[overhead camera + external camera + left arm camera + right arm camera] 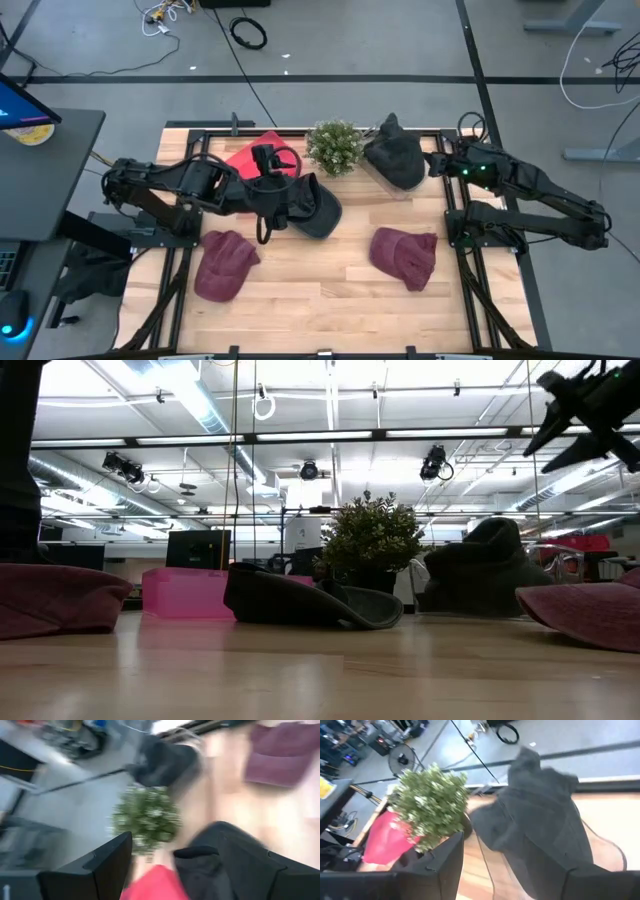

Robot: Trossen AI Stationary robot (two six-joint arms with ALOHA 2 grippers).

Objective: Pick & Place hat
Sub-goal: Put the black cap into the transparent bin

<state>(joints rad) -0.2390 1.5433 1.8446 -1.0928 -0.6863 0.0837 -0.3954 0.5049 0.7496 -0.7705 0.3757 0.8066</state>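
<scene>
right gripper (437, 163) open beside the black hat (395, 158), holding nothing.

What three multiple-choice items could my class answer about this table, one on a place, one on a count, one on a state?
1. Where does the plant stand?
A. at the table's far edge, between the pink box and a dark hat
B. at the near edge, between the maroon hats
C. on the floor

2. How many maroon hats lie on the table?
A. one
B. two
C. four

3. How is the left gripper?
A. shut on the plant
B. shut on a maroon hat
C. open, holding nothing

Answers:
1 A, the high view shows it between those two.
2 B, one maroon hat lies near left, the other near right.
3 C, the left wrist view shows its fingers spread apart with nothing between.
</scene>
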